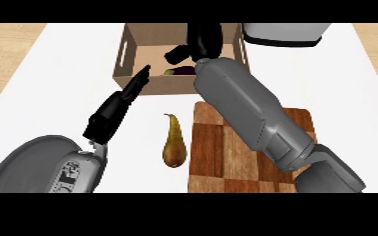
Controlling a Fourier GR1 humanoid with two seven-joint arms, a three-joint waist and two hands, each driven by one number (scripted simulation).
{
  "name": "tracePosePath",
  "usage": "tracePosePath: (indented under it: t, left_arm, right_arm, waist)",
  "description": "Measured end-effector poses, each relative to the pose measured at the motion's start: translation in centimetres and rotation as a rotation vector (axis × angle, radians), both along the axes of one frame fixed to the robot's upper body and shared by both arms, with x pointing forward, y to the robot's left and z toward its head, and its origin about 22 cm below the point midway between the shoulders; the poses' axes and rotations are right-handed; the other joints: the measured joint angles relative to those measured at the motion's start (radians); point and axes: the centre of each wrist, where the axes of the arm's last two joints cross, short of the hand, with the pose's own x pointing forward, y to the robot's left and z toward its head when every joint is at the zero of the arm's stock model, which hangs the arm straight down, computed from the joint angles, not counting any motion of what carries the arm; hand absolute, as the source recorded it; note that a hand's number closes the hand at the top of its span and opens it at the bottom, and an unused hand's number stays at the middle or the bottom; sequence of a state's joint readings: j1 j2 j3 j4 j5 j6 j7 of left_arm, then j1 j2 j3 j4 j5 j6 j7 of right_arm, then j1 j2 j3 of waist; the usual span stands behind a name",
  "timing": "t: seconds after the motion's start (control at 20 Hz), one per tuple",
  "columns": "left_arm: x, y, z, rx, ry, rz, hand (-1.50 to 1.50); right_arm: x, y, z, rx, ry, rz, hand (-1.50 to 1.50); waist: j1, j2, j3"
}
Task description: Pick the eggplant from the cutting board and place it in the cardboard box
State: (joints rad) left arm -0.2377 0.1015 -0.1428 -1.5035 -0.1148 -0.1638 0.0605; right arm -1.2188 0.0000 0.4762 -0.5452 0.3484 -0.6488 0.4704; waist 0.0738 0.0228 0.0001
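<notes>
The eggplant (181, 71) lies inside the cardboard box (133, 82), just below the right hand (198, 42), whose fingers hang relaxed, holding nothing. The left hand (122, 105) stretches straight-fingered toward the box's front wall. A pear (173, 145) lies beside the cutting board (214, 155) on the desk (74, 75).

Hidden and cut-off parts at the counter

The right forearm covers much of the cutting board (221, 145) and part of the eggplant (182, 71) inside the cardboard box (133, 72). The grey appliance (284, 34) is cut off by the top edge.
</notes>
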Motion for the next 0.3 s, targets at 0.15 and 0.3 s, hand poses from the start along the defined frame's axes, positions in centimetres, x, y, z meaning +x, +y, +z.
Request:
tracePosePath:
  t: [0.15,0.3]
  left_arm:
    - [-0.1,0.0,0.2,-0.001,0.000,0.004,0.00]
    - [0.0,0.2,0.5,-0.002,0.002,0.017,0.00]
  right_arm:
    - [0.1,-0.6,0.2,0.149,-0.080,-0.022,-1.50]
    - [-0.1,-1.4,0.4,0.305,-0.142,-0.033,-1.50]
  waist:
    - [-0.006,-0.002,0.001]
    - [-0.020,-0.005,0.002]
